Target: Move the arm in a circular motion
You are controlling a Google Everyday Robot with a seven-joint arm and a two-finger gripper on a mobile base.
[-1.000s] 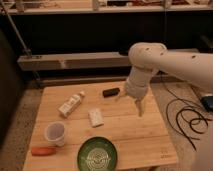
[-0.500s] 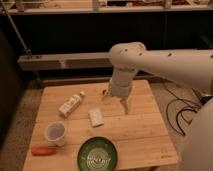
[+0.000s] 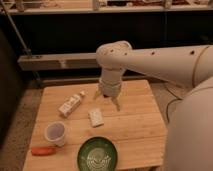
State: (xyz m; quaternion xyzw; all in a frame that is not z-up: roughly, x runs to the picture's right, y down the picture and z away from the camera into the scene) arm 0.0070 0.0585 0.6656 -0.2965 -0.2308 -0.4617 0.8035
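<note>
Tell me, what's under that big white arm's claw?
The arm holds its gripper over bare wooden table, a white packet just in front. The wrist hides the patch behind it.

Cream-white arm (image 3: 150, 60); pincer (image 3: 106, 100) splayed, downward, above table (image 3: 140, 125)

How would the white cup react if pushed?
The cup stands upright, open-topped, and looks thin-walled, so it is probably light and easily tipped. Being round, it would likely roll once down. The gripper hangs above the middle of the table, well apart from the cup.
</note>
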